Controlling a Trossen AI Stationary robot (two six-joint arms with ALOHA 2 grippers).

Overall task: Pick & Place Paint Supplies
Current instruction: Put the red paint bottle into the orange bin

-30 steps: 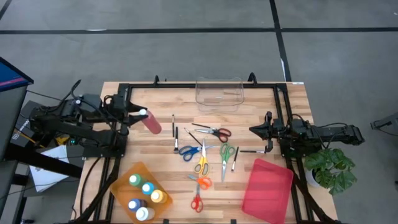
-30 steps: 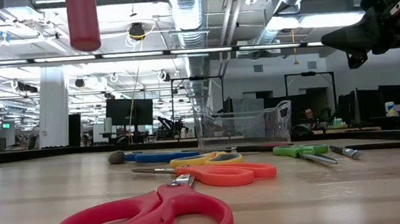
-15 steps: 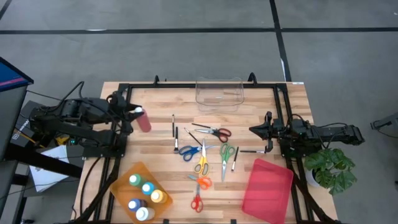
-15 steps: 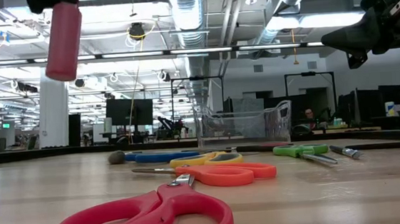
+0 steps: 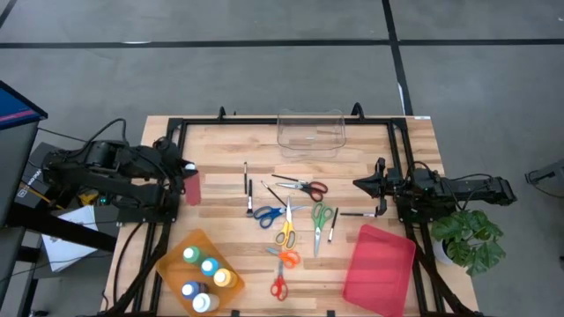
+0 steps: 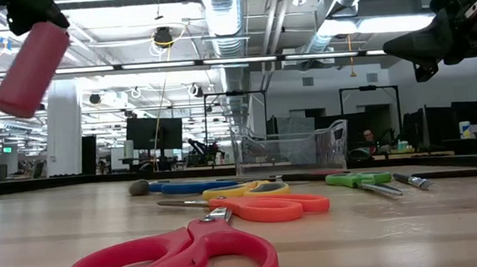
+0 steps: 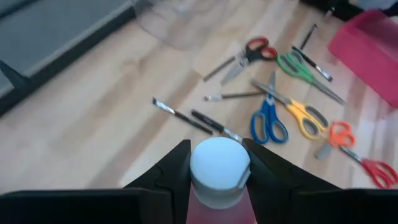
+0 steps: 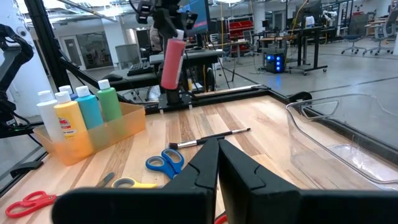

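Left gripper (image 7: 214, 177) clamps the red bottle (image 5: 192, 187) by its cap, aloft, likely bound for the orange tray (image 5: 173, 257) holding the other bottles; right gripper (image 5: 359, 184) waits with fingers together, empty.

Clear plastic bin (image 5: 310, 133), orange tray (image 5: 169, 261), pink tray (image 5: 380, 269), potted plant (image 5: 473, 238)

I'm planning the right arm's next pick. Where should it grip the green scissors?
Grip the green scissors from straight above at the narrow neck where handles meet blades. They lie flat, handles toward the clear bin, so the fingers should close across that neck. The brush beside them leaves little room.
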